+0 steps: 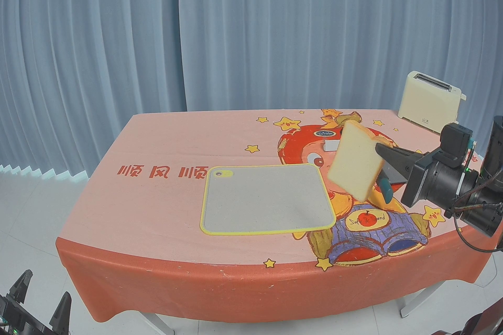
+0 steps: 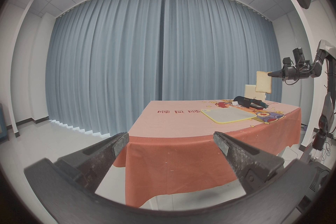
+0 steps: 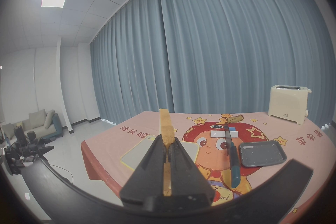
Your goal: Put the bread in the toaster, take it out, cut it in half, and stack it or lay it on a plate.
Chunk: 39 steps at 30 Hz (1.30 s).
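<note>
The right gripper (image 1: 384, 149) is pressed together on one edge of the bread (image 1: 356, 160) and holds the slice in the air, tilted, above the table (image 1: 157, 205). The board (image 1: 267, 199) lies at about 8 o'clock from the bread, and the toaster (image 1: 429, 101) stands at about 1 o'clock, well apart, near the far edge. The knife (image 3: 231, 154) and the tray (image 3: 261, 153) lie on the table under the arm. The left gripper (image 2: 171, 139) is spread, holds nothing, and sits low at 7 o'clock, off the table.

The slice looks pale and the slot seems free, so I judge this is the first step, bread to toaster. The next move needs the slice turned upright, its edge lined up with the narrow slot, and released only when it is partly inside.
</note>
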{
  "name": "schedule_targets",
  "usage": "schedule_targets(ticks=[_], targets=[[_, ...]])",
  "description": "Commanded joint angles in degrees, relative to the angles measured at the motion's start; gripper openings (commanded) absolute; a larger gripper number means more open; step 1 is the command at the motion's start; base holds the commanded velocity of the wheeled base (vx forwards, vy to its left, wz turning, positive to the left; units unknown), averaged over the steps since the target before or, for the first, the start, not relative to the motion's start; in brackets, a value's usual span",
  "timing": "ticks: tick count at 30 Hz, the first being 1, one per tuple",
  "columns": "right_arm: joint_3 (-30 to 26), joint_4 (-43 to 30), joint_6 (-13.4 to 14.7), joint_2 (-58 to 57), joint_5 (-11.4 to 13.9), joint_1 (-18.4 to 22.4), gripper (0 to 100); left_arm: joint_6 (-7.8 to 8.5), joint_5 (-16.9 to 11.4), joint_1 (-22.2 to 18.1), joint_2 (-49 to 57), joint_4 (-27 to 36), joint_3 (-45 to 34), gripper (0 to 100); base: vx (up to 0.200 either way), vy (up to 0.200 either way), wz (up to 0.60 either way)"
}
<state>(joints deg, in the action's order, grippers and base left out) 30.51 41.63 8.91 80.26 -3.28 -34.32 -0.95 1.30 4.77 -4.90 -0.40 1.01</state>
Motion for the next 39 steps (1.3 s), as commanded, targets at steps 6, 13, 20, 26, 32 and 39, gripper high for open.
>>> schedule_targets(ticks=[6,13,20,26,32,39], targets=[[0.9,4.4,7.6,4.5,0.0,-4.1,0,-0.02,0.0,0.0,0.0,0.0,-1.0,100,0.000,0.000,0.00],[0.2,16.6,10.2,13.0,-0.6,-4.4,0,-0.02,0.0,0.0,0.0,0.1,-1.0,100,0.000,0.000,0.00],[1.0,21.9,17.2,17.4,-1.2,-5.4,0,-0.02,0.0,0.0,0.0,0.0,-1.0,100,0.000,0.000,0.00],[2.4,22.0,23.3,19.5,-0.4,-6.3,0,-0.02,0.0,0.0,0.0,0.0,-1.0,100,0.000,0.000,0.00],[3.9,22.0,30.5,20.9,1.2,-6.3,0,-0.02,0.0,0.0,-0.1,0.0,-1.0,100,0.000,0.000,0.00],[4.3,22.5,34.9,23.5,2.8,-6.3,0,-0.02,0.0,0.0,0.0,0.0,-1.0,100,0.000,0.000,0.00]])
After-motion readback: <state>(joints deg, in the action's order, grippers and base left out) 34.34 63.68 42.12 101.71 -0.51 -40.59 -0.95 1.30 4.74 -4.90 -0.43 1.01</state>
